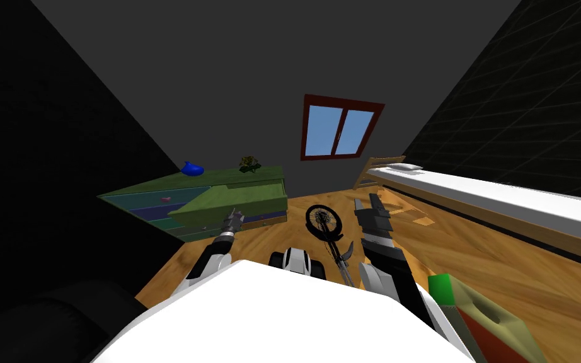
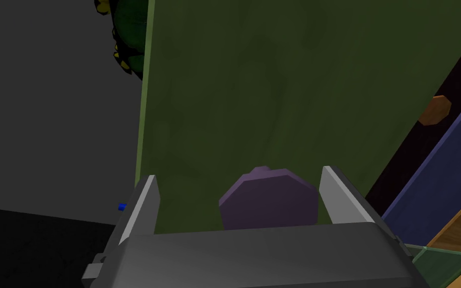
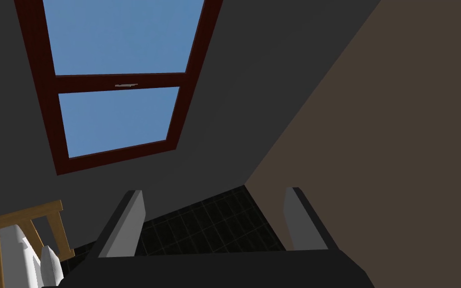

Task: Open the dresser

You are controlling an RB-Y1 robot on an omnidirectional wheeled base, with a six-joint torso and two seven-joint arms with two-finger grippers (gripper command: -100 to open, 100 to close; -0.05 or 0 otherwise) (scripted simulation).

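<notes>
1. The dresser stands low on the wooden floor to my left front, against the dark wall. Its top is green and its drawer fronts are in bands of teal and blue.

2. The green drawer front is the panel I am working on. In the head view it appears to stand out from the carcass, so I judge the drawer to be partly drawn. It looks like a rigid board that should slide on its runners, not flex. Expect steady drag and little weight to lift.

3. The blue drawer front lies beside it and carries an orange knob, well apart from my tool.

4. The purple knob is the place to take hold. It is small, faceted and hard, and it projects from the green panel close to my gripper's body.

5. The left gripper straddles this knob with its jaws wide. Each of the fingers stands clear of the knob's sides, so nothing is gripped.

6. The right gripper hangs idle in front of my right side, with its jaws spread wide and holding nothing.

Handling note: the thin blades give little contact area on a faceted knob, so slipping off is the main risk. Close on two opposite flats, seat the knob deep between the blades (not at the tips), and pull straight along the drawer's travel. A skewed pull could bind the drawer.
</notes>
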